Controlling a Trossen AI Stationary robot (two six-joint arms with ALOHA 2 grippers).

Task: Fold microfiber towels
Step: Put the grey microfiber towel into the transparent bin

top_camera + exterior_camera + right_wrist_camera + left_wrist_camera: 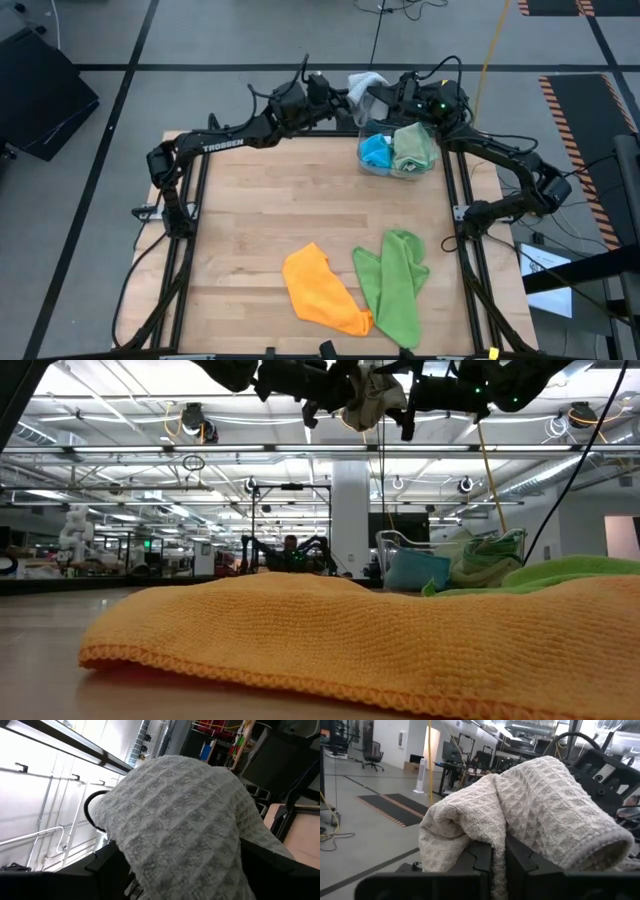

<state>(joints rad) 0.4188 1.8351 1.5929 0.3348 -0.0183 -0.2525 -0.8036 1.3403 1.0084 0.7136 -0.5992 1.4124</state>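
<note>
From above, the grey towel [366, 84] hangs between both grippers past the desk's [270, 210] far edge; "TROSSEN" reads on the left arm. Low view: it droops limp, light. Left wrist view: the left gripper [499, 865] pinches a fold. Right wrist view: the right gripper [190, 870] is spread wide around the bunched cloth; a corner hold looks best.

light: bright, even, overhead | shadows: soft | blur: near orange towel [330, 640] in low view
</note>
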